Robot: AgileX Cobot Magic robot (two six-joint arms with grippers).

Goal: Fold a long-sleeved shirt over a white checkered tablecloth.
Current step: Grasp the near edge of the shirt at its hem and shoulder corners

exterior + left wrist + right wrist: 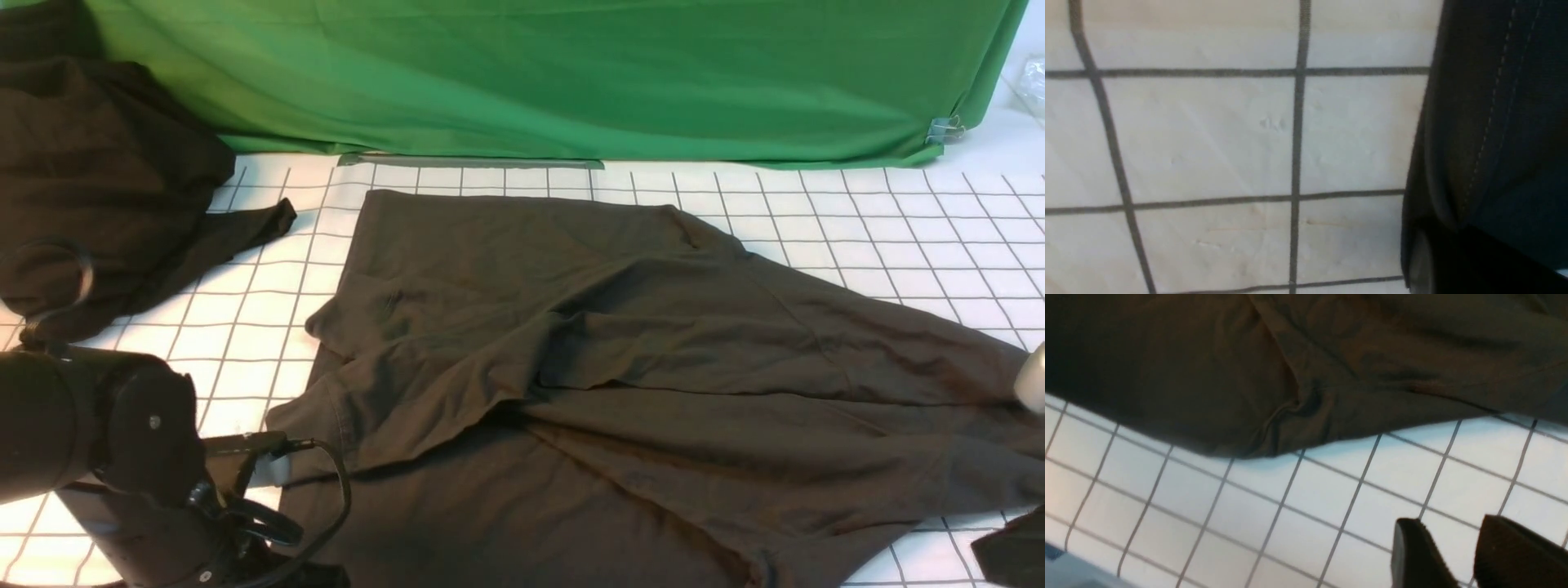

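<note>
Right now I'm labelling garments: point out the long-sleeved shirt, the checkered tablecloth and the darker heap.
long-sleeved shirt (620,343): front view, middle of its body.
white checkered tablecloth (857,237): front view, bare squares at right.
black garment heap (98,180): front view, its middle.

This looks like a robotics lab set up for recording, not a home. A plain green fabric sheet (571,73) hangs as a backdrop behind the counter, pinned at its right corner with a binder clip (944,129). The white checkered tablecloth (857,220) gives the work surface a ruled grid, and a strip of grey tape (469,160) lies along its far edge. A black robot arm (98,433) with loose cables stands at the near left, and a heap of dark garments (90,180) waits at the far left.
</note>
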